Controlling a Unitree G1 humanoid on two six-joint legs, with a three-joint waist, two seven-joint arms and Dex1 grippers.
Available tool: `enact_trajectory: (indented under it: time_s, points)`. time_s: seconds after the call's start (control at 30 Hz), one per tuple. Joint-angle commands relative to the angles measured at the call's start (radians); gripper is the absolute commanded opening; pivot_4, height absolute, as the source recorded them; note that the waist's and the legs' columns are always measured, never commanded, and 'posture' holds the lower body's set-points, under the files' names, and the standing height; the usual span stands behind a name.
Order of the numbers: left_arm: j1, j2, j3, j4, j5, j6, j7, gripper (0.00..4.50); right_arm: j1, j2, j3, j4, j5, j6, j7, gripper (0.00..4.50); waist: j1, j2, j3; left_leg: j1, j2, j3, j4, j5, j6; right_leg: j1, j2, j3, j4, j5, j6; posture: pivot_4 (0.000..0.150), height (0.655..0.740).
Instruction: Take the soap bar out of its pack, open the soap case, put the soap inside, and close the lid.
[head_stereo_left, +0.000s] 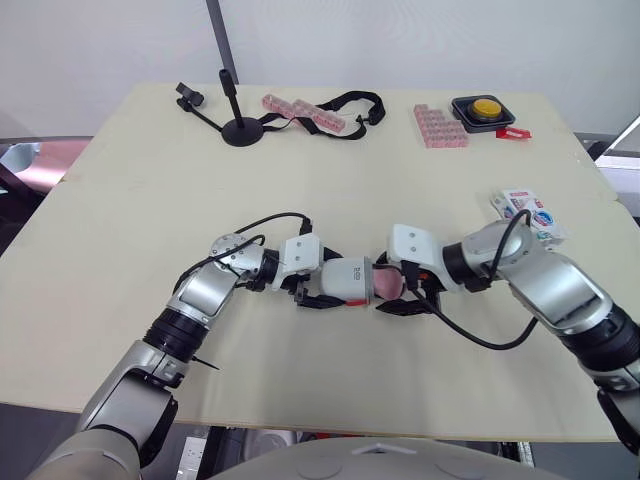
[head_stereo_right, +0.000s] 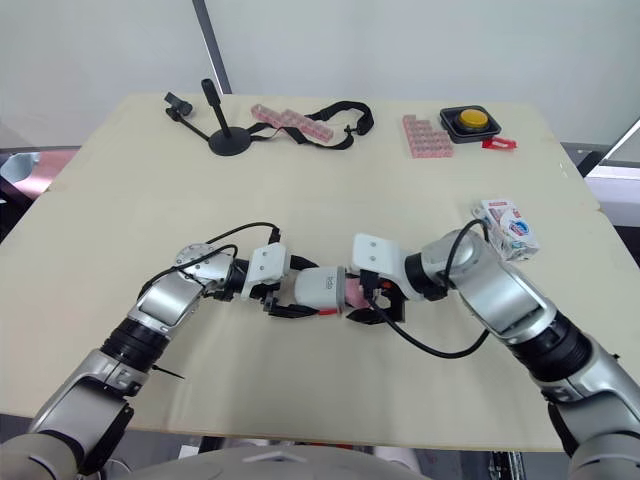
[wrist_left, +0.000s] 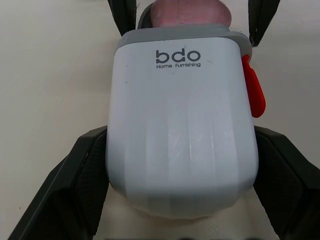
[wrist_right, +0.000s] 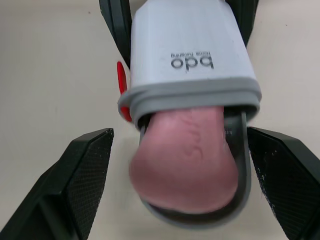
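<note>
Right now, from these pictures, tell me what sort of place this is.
Probably a robot test lab, not a bathroom: a plain table holds a yellow push button, a small black stand with a clip, and the soap case being worked on.

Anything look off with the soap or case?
The pink soap juts halfway out of the white soap case held by the left hand, on its pulled-out grey tray; the right hand stands open around it. Nothing spilled.

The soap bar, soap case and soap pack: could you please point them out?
soap bar (wrist_right: 185, 160), right wrist view, pink end.
soap case (wrist_left: 182, 135), left wrist view, white shell.
soap pack (head_stereo_left: 528, 213), left eye view, top face.
</note>
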Motion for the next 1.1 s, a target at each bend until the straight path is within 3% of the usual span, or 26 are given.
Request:
enact_trajectory:
  time_s: [0.03,0.37,0.5,0.83,1.1]
  points:
    - [-0.003,0.0,0.006,-0.028,-0.004,-0.004,0.005,3.47,0.025,-0.049,-0.075,-0.011,0.021,-0.045,0.012,4.46,0.002,0.0,0.0,0.0,0.0,0.0,0.0,0.0,0.0,0.0,0.0,0.0,0.0,0.0,0.0,0.15,0.74]
    - [-0.008,-0.002,0.007,-0.025,-0.005,-0.004,0.007,3.47,0.136,-0.124,-0.162,0.047,0.015,-0.146,0.009,4.46,0.0,0.0,0.0,0.0,0.0,0.0,0.0,0.0,0.0,0.0,0.0,0.001,-0.001,0.0,0.0,0.15,0.74]
    - [-0.01,-0.004,0.006,-0.029,-0.006,-0.003,0.01,3.47,0.167,-0.097,-0.156,0.077,-0.015,-0.248,-0.017,3.31,-0.002,0.0,0.0,-0.001,0.0,0.0,0.0,0.0,0.0,0.0,0.0,0.001,0.0,0.0,0.0,0.15,0.74]
    - [-0.008,0.0,0.011,-0.035,-0.012,0.002,0.01,3.47,0.157,-0.047,-0.12,0.048,-0.03,-0.276,-0.04,0.02,-0.004,0.0,0.0,0.0,0.0,0.0,0.0,0.0,0.0,0.0,0.0,0.0,-0.001,0.0,0.0,0.15,0.74]
    - [-0.015,-0.005,0.012,-0.032,-0.012,0.005,0.012,3.47,0.129,-0.002,-0.07,0.014,-0.036,-0.25,-0.045,0.02,-0.006,0.0,0.0,0.0,0.0,0.0,0.0,0.0,0.0,0.0,0.0,0.0,-0.001,0.0,0.0,0.15,0.74]
